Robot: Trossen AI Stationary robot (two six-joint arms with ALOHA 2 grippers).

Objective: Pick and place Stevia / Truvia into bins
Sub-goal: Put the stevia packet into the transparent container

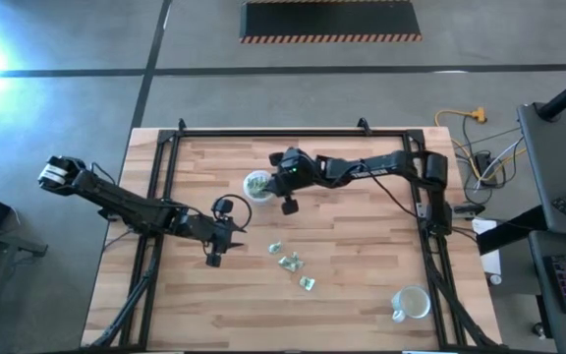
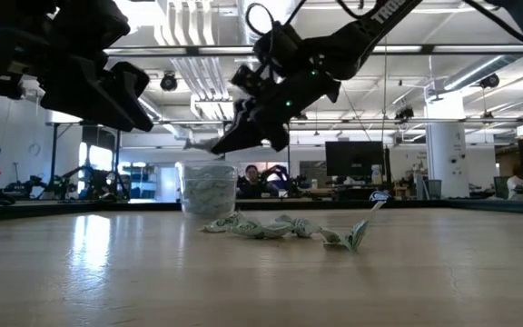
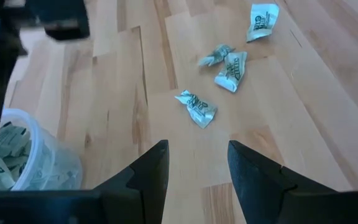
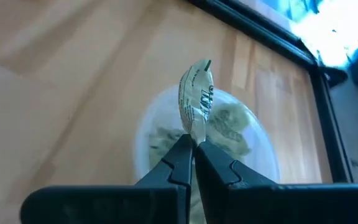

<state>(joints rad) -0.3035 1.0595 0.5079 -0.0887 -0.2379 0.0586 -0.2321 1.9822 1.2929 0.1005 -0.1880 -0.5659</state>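
1 sachet (image 4: 196,102) in right claw (image 4: 193,144), print unreadable.

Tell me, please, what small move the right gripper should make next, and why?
Probably open the fingers. The right gripper is shut on a sachet, held above the cup that already holds sachets, so releasing should drop it in. The left gripper waits open near the loose sachets.

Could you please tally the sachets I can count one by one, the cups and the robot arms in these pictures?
Loose sachets on the table: 4
Sachet pinched in the right end effector, held over the filled cup: 1
Cups: 2 (filled, empty)
Robot arms: 2
Total: 9
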